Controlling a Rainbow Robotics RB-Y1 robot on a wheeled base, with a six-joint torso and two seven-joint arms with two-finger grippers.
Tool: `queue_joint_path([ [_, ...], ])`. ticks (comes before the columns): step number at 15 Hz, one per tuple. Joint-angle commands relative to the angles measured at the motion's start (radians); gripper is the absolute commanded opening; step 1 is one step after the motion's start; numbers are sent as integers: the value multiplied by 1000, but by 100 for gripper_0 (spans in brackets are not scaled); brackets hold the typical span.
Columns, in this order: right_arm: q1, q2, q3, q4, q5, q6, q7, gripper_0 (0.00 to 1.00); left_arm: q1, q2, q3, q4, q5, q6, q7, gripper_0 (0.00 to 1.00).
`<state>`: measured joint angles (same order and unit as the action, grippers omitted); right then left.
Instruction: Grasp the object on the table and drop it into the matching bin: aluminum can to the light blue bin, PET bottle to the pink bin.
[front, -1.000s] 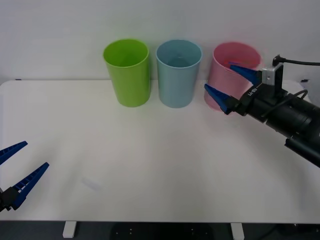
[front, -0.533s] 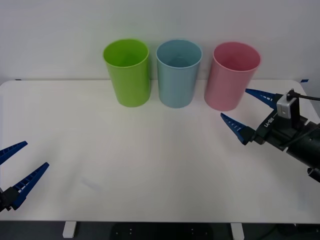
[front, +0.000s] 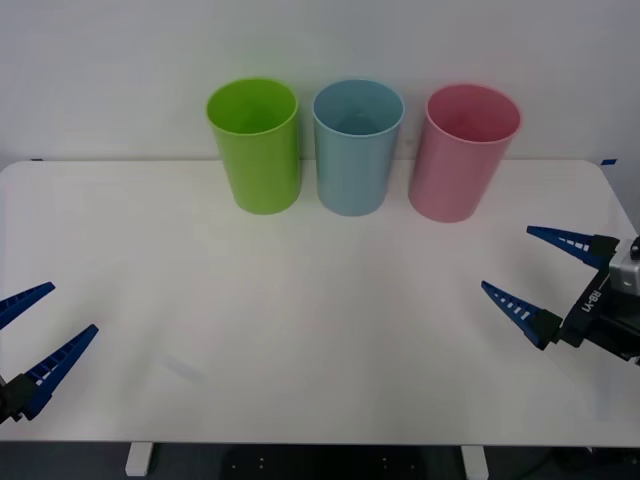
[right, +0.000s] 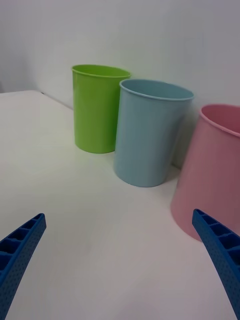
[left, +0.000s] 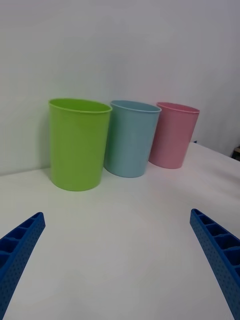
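We find the table (front: 300, 300), a large white top with rounded corners, carrying three tall bins in a row along its far edge. The lime green bin (front: 254, 143) stands on the left of the row, the light blue bin (front: 357, 145) in the middle and the pink bin (front: 463, 150) on the right, all upright, near one another but not touching.

We place the right gripper (front: 548, 277) high over the desk by its right edge, well apart from the pink bin, its blue ribbed fingers spread wide and carrying nothing. The left gripper (front: 32, 335) waits at the near left corner, likewise spread and bare.

We see no aluminum can on the desk surface; where it lies we cannot tell. We judge it may already sit inside a bin, which would put the task at or near its end, but this is inference only.

Risks noted: should the can be in the pink bin rather than the light blue one, the sort is wrong. Any further travel of the right arm near the far edge could clip the pink bin and topple it.

Hidden: the bin interiors show only their upper walls, so the contents are unverified. The right arm is cut off at the front view's edge.
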<state>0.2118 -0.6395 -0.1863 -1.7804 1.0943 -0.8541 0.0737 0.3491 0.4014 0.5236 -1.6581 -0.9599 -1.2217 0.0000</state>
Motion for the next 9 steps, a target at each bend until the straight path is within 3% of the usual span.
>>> queue_joint_path([
  [1,70,1,-21,-40,-7,0,-8,100,0,0,0,0,0,0,0,100],
  [9,116,3,-27,-56,-13,-2,-9,100,0,0,0,0,0,0,0,100],
])
